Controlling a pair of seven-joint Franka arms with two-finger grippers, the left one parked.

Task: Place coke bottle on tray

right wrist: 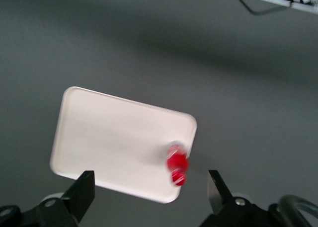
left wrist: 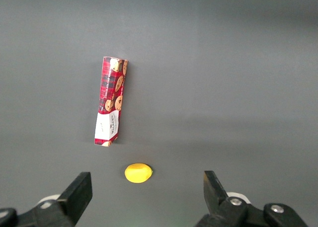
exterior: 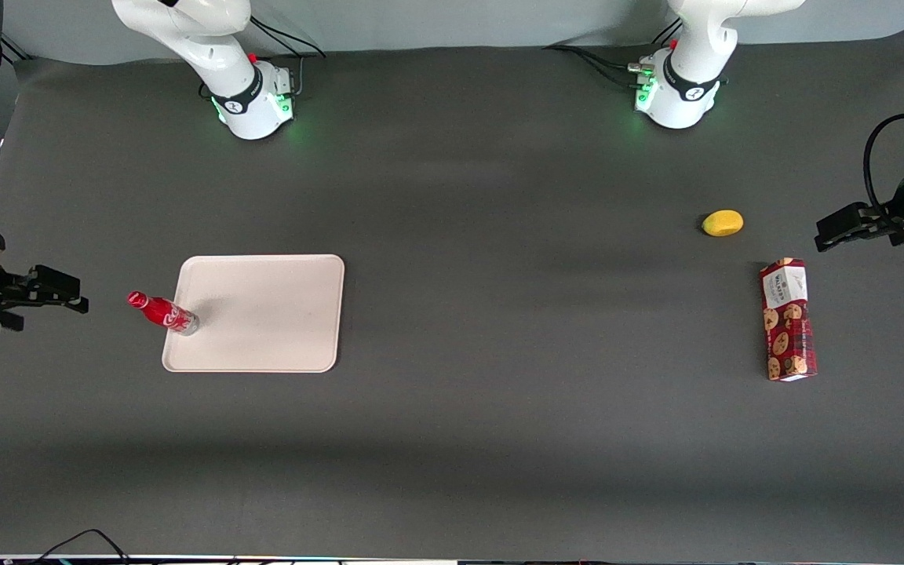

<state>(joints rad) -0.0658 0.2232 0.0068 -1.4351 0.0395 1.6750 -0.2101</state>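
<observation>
Cable: a dark loop shows at the lower left edge of the front frame, nearest the camera, clear of the work.
Counter (exterior: 452, 439): dark grey cloth; the nearest stretch carries nothing of the task.
Tray (exterior: 264, 314): lies flat in the left half of the front frame, toward the working arm's end.
Bottle (exterior: 163, 311): stands upright with its silvery base on the tray, just inside the rim at the edge nearest the gripper; the cap leans out over the rim only by the camera's angle. The wrist view (right wrist: 177, 163) looks down on its cap, close to a tray corner.
Gripper (exterior: 79, 300): at the left edge of the front frame, level with the bottle and apart from it, touching nothing.
Fingers (right wrist: 84, 192): spread wide and released, with nothing between them.
Step in hand: the bottle looks already set down on the tray and let go; this reads as the pull-away after the placing.
Next move: calls for a clean retreat away from the bottle, without brushing the cap, since a slim upright bottle so near the rim could tip off.
Box (exterior: 789, 318): red cookie box lying at the right of the front frame, toward the parked arm's end.
Lemon (exterior: 723, 223): yellow, a little farther from the camera than the box.
</observation>
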